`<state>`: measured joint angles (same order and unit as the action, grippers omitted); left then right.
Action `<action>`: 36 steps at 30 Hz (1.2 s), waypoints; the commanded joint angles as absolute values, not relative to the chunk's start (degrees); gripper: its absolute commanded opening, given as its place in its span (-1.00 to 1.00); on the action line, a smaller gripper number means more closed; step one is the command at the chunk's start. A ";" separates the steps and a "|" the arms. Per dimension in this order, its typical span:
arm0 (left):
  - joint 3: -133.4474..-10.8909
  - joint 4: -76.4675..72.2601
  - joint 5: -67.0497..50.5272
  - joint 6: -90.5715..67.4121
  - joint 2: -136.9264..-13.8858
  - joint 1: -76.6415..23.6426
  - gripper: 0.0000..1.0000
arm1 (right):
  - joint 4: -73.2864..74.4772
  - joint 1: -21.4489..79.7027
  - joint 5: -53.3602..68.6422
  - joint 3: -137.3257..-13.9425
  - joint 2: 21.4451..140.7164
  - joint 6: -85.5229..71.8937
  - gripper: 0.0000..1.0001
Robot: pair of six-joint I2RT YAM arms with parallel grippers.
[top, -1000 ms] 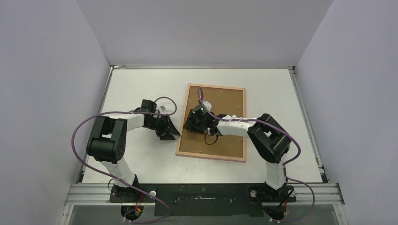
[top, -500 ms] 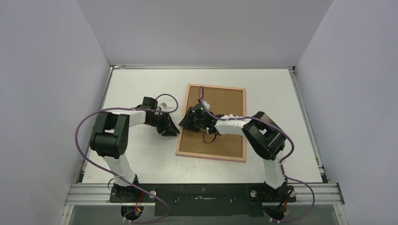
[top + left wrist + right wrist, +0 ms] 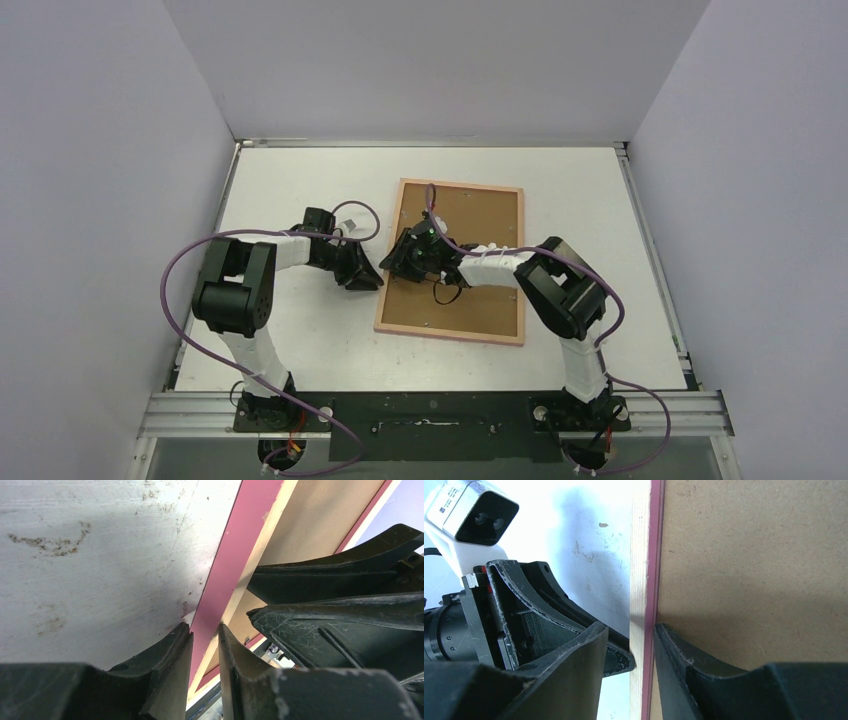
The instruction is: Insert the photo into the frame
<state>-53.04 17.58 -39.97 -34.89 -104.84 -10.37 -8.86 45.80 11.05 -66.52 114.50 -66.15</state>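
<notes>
Working the left rail of the frame point(image 3: 235, 555), your left end effector point(image 3: 205, 627) sits nearly pressed together around it; a firm pinch I cannot tell. Face down on the table point(image 3: 300, 190), the frame looks light and stiff, its pane likely fragile: hold the rails. Your right end effector point(image 3: 630, 626) straddles that rail, spread. No photo shows.

Pink-edged frame point(image 3: 460, 185) lies back-up near the middle of the table point(image 3: 300, 185)

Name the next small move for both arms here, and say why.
Probably clamp both jaws firmly on the frame's left rail and lift that edge slightly. Each pair straddles it, the right with a gap showing, and the frame lies back-up, backing board in place.
</notes>
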 commanded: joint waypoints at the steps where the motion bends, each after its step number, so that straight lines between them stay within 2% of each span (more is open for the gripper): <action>1: -52.31 17.93 -38.42 -33.70 -106.17 -10.36 -0.53 | -2.62 46.14 9.94 -66.48 113.65 -63.29 -0.19; 10: -52.91 19.18 -37.18 -33.32 -106.30 -10.29 -0.56 | 2.88 46.36 4.55 -66.90 110.49 -57.54 -0.21; 19: -53.00 19.26 -37.08 -33.22 -106.56 -10.29 -0.58 | -2.91 47.02 13.36 -68.29 115.42 -59.14 -0.27; 36: -53.59 19.34 -37.44 -33.14 -107.05 -10.31 -0.66 | -4.29 46.32 18.20 -68.19 117.13 -60.41 -0.30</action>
